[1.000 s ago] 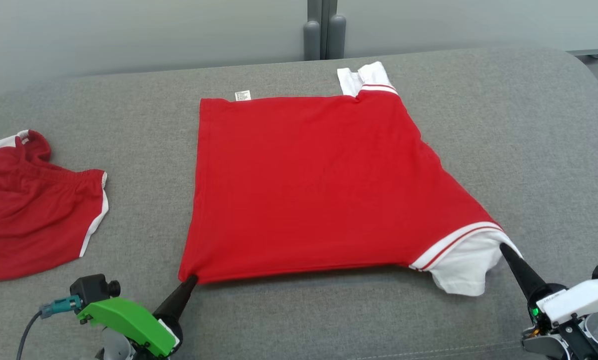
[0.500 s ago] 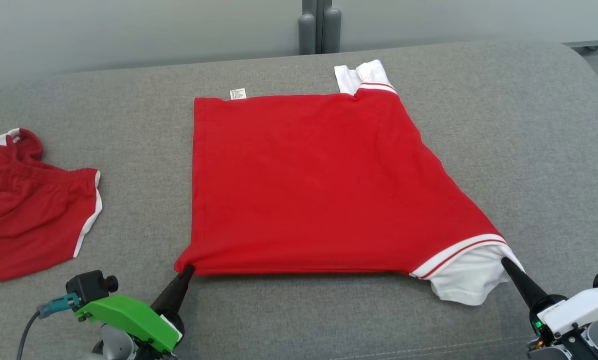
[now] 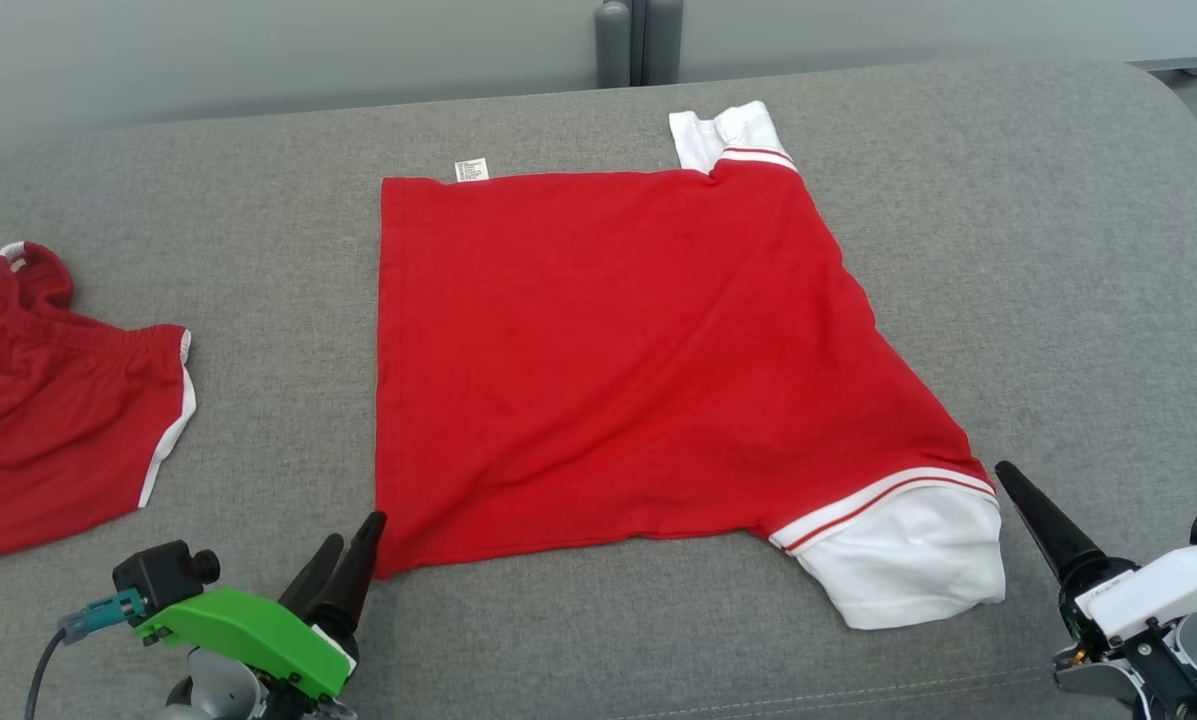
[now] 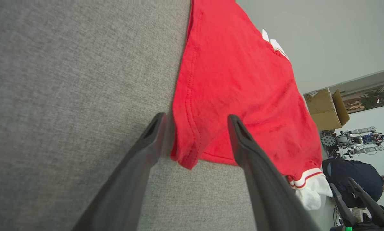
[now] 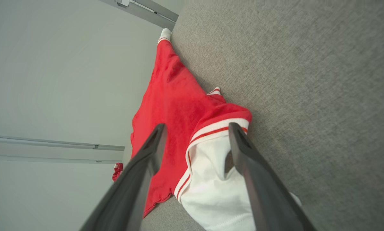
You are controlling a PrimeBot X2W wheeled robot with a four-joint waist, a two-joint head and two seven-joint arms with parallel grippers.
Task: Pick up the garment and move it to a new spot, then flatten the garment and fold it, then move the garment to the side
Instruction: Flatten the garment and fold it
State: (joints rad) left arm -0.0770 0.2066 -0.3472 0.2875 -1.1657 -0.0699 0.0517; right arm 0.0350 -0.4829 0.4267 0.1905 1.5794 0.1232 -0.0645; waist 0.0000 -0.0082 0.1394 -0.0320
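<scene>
Well, far on the left lie some red shorts, well apart from the job. Next comes the left gripper, its two dark fingers spread wide and holding nothing. The near left corner of the red garment sits just past its tips, in line with the gap between them.

The garment lies flat in the middle of the grey cushion, straight ahead of both arms. Its long way runs left to right, with the bottom edge at the left and the sleeves at the right. The near white sleeve sticks out at the right corner, a bit puffed up.

The right gripper is just beside that sleeve, and its fingers are spread and empty too. So each arm has its own corner close by. I think the near edge could be folded over onto the far edge. There is lots of bare cushion on the right for moving the garment aside.
</scene>
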